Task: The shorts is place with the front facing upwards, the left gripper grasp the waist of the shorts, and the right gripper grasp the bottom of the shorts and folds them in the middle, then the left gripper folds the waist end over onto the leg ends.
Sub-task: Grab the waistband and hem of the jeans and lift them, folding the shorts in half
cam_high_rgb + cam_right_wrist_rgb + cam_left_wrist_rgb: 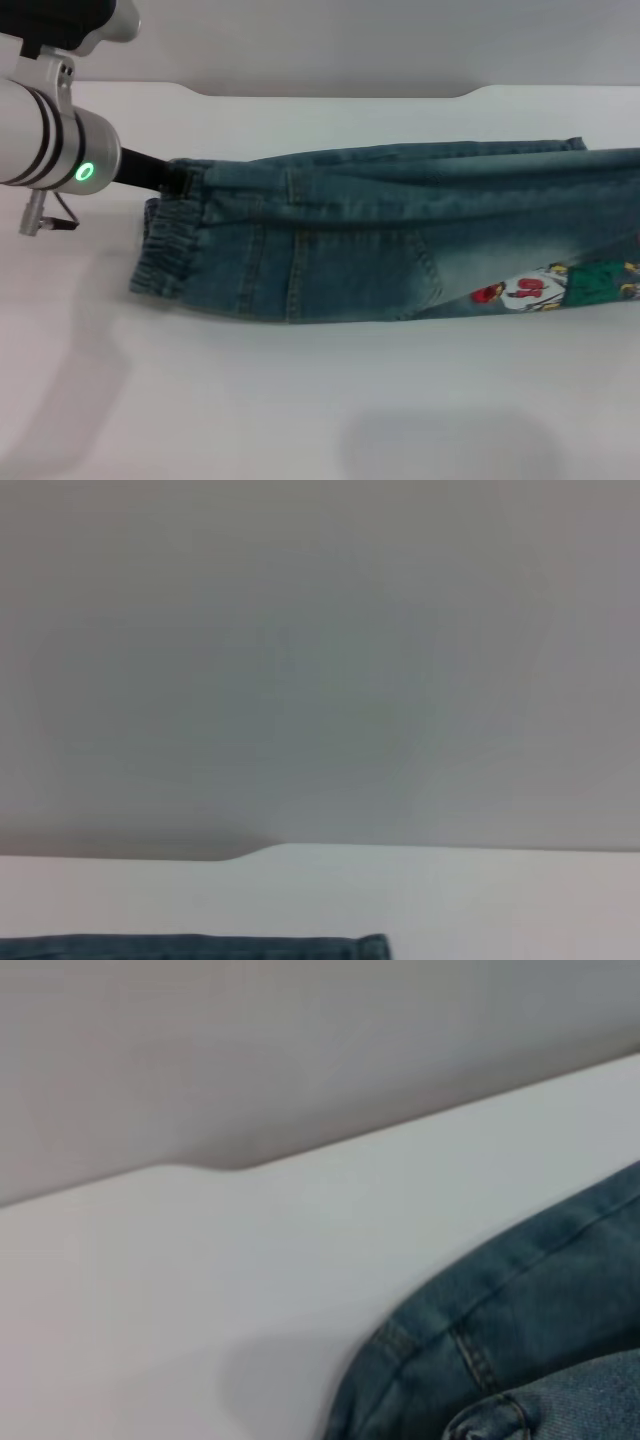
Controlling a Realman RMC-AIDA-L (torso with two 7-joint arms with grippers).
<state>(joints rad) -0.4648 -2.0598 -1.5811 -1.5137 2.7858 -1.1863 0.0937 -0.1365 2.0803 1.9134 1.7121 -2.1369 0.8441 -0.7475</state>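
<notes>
leg ends (pixel 625 160) cut off at frame edge, right gripper unseen

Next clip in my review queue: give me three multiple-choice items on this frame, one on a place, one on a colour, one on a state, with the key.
1. Where does the left end effector meet the shorts?
A. At the waist
B. At the cartoon patch
C. At the far leg hem

2. What colour is the ring glowing on the left arm?
A. Red
B. Green
C. Blue

3. How do the shorts lie?
A. Rolled into a ball
B. Hanging in the air
C. Folded lengthwise on the table

Key: 1 A, the black claw reaches the gathered waist in the head view. 2 B, the ring shines green. 3 C, one long folded strip rests on the white table.
</notes>
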